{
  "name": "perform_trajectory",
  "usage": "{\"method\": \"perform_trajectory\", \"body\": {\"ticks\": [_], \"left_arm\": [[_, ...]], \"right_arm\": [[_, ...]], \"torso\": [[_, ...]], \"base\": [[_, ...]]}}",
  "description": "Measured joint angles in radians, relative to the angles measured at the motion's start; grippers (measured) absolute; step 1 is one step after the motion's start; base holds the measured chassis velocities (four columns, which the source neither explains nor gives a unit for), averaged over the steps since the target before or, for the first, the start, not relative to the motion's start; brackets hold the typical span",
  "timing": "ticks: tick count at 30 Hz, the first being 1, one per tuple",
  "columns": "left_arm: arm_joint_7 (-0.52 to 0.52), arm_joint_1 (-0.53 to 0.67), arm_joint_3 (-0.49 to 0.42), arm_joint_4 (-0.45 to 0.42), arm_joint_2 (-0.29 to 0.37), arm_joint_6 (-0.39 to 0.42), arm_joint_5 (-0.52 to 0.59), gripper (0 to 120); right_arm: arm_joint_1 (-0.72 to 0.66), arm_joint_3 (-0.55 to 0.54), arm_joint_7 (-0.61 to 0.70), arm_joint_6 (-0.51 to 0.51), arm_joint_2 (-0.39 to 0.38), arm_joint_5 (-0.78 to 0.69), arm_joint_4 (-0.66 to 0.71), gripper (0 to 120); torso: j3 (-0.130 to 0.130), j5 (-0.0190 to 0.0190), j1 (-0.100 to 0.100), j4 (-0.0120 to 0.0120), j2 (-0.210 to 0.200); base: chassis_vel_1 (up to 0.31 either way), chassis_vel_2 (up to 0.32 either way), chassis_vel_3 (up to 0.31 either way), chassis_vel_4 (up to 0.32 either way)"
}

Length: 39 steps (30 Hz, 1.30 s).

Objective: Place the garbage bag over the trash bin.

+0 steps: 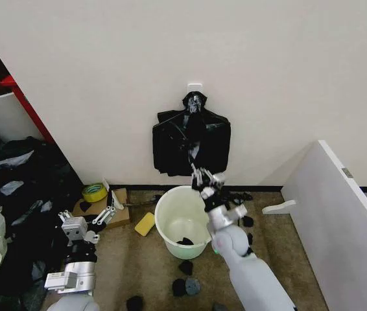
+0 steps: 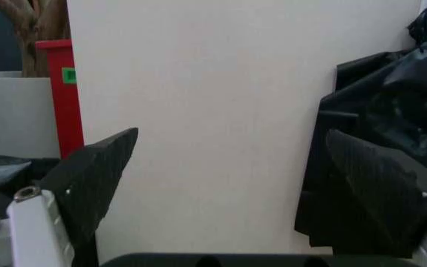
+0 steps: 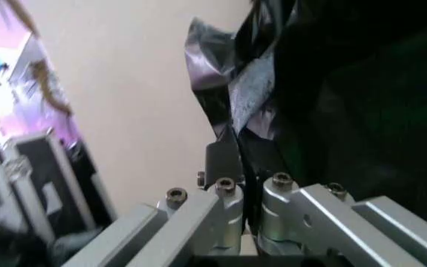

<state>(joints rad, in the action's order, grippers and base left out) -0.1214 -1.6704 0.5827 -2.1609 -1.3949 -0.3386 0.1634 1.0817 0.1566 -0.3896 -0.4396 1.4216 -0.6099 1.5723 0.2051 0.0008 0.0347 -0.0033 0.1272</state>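
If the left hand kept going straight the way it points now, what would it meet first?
Probably the bare wall: the left hand is open and the wall lies between its fingers. The hanging black bundle sits just off to one side, so a finger might brush it; depth is unclear.

I see the trash bin on the floor at the centre, with the bundle of bags hanging on the wall behind it at 12 o'clock. My right pincer sits between them, above the bin's far rim. My left pincer is at 9 o'clock, with the tape roll beyond it. Scraps lie at 6 o'clock.
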Motion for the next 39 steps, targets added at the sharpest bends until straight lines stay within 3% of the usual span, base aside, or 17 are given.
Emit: {"method": "perform_trajectory", "body": {"ticks": [19, 28, 39], "left_arm": [[0.000, -0.004, 0.000, -0.014, -0.005, -0.002, -0.001, 100], [0.000, -0.004, 0.002, -0.016, -0.007, -0.002, -0.001, 100], [-0.001, -0.005, 0.004, -0.017, -0.008, -0.002, -0.001, 100]], "right_arm": [[0.093, 0.080, -0.362, -0.133, -0.030, 0.178, -0.130, 0], [0.073, 0.123, -0.409, -0.160, -0.022, 0.203, -0.188, 0], [0.066, 0.189, -0.573, -0.177, -0.025, 0.220, -0.242, 0]], "torso": [[0.000, -0.0001, 0.000, 0.0000, 0.000], [0.000, 0.0000, 0.000, 0.0000, 0.000], [0.000, -0.0001, 0.000, 0.0000, 0.000]], "base": [[0.000, 0.000, 0.000, 0.000], [0.000, 0.000, 0.000, 0.000], [0.000, 0.000, 0.000, 0.000]]}}
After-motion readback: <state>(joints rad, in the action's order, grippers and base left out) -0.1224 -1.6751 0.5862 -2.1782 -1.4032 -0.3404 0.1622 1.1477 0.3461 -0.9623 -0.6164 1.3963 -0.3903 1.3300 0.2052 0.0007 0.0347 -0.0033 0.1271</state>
